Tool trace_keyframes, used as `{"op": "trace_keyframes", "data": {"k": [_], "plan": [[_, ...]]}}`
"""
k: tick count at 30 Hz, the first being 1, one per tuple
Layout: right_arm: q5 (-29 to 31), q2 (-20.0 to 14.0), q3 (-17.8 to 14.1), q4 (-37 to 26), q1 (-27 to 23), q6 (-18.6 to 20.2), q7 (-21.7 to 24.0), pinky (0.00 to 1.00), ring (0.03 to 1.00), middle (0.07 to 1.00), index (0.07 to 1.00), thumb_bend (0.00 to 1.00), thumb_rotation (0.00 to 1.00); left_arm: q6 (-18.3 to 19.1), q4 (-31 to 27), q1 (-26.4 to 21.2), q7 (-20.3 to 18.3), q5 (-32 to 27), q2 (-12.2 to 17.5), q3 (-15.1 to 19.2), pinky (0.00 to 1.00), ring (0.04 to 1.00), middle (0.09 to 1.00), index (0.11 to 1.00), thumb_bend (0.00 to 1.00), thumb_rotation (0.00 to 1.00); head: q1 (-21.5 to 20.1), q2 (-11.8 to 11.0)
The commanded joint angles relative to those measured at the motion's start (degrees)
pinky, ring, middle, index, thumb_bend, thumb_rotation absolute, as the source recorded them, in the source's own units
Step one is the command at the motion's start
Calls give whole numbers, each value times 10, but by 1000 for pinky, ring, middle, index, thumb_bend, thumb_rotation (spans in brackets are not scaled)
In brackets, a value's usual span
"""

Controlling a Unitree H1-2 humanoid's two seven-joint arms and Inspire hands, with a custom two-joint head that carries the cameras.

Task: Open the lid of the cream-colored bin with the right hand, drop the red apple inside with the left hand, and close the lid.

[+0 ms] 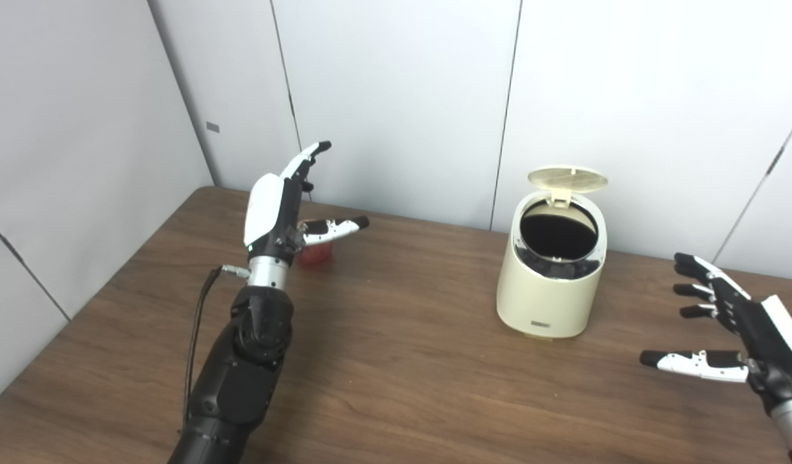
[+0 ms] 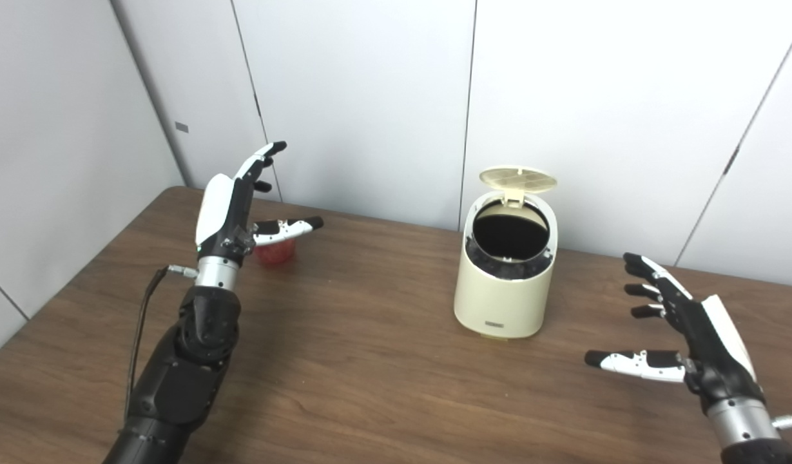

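The cream-colored bin (image 1: pixel 550 283) stands on the table with its round lid (image 1: pixel 568 178) flipped up at the back, so its dark inside shows. The red apple (image 2: pixel 275 252) rests on the table at the far left, partly hidden behind my left hand (image 1: pixel 286 206). That hand is raised just in front of and above the apple, open, fingers apart and thumb stretched over it, with no grip on it. My right hand (image 2: pixel 685 341) hovers open to the right of the bin, apart from it, holding nothing.
The brown wooden table (image 1: pixel 396 361) meets white wall panels (image 1: pixel 396 96) at the back and left. A black cable (image 1: pixel 196 335) hangs along my left forearm.
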Motion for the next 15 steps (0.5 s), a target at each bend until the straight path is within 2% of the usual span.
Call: {"op": "trace_keyframes", "data": {"k": [1, 7, 15], "plan": [[3, -6, -5, -21, -22, 0, -2, 673, 804, 882, 871, 740, 50, 0, 3, -30, 20, 8, 18, 1, 711, 870, 889, 892, 908, 169, 1, 0], [3, -12, -7, -23, -21, -2, 1, 661, 799, 875, 867, 740, 74, 5, 40, -39, 33, 8, 28, -3, 683, 867, 891, 888, 921, 157, 1, 3], [12, -12, -9, -28, -24, 2, 5, 657, 803, 877, 867, 739, 46, 17, 79, -45, 51, 16, 38, -13, 669, 875, 888, 886, 927, 171, 2, 2]]}}
